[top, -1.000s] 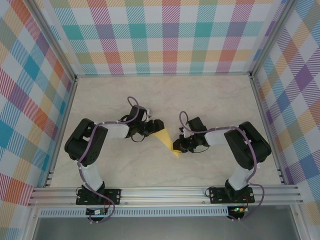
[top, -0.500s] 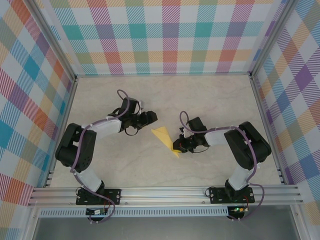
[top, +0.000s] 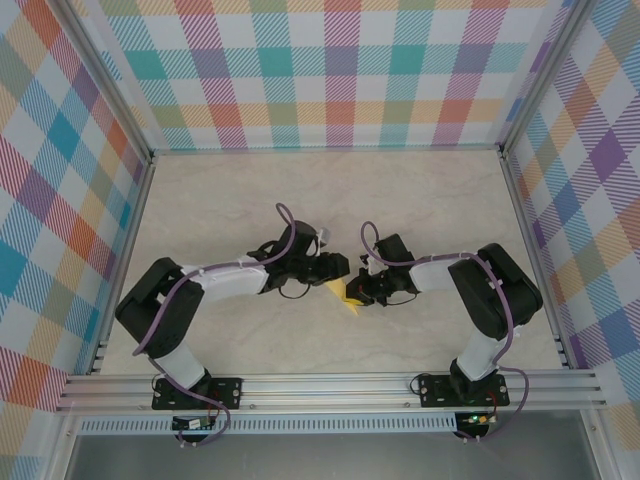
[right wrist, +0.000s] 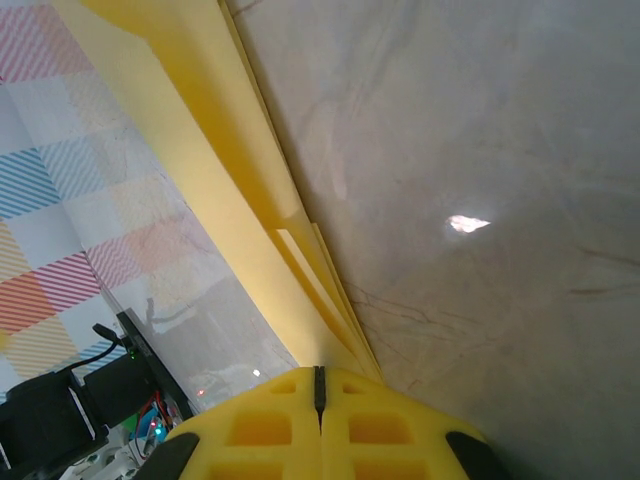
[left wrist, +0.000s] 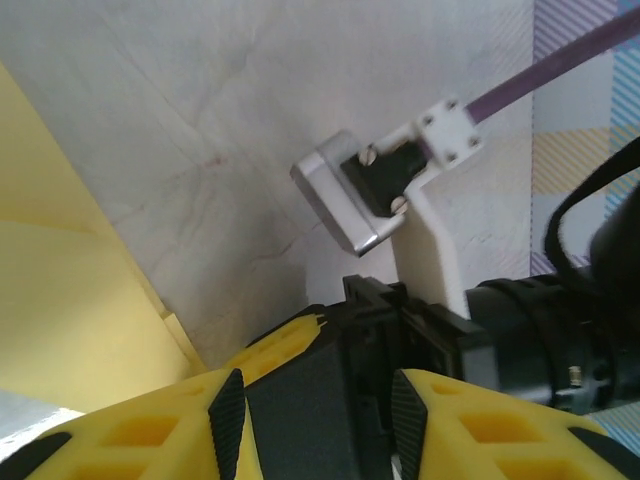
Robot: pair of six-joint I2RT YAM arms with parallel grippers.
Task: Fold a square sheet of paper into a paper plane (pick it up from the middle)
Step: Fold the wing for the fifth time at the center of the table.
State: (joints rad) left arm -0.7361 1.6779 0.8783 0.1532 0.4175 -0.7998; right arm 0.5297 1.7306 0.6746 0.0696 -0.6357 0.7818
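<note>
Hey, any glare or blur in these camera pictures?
Right wrist view: small white glare spot on the pale marbled table. Left wrist view: yellow pincer fingers and folded yellow paper sheet soft, out of focus. Top view: evenly lit, sharp.

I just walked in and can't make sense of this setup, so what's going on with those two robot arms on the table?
Two arms are working on a folded yellow paper near the middle of the table. The right hand is shut on the paper's stacked layers. The left hand sits close beside it, right next to the paper, with its fingers apart and nothing visibly clamped. It looks like a paper plane partway through folding.
</note>
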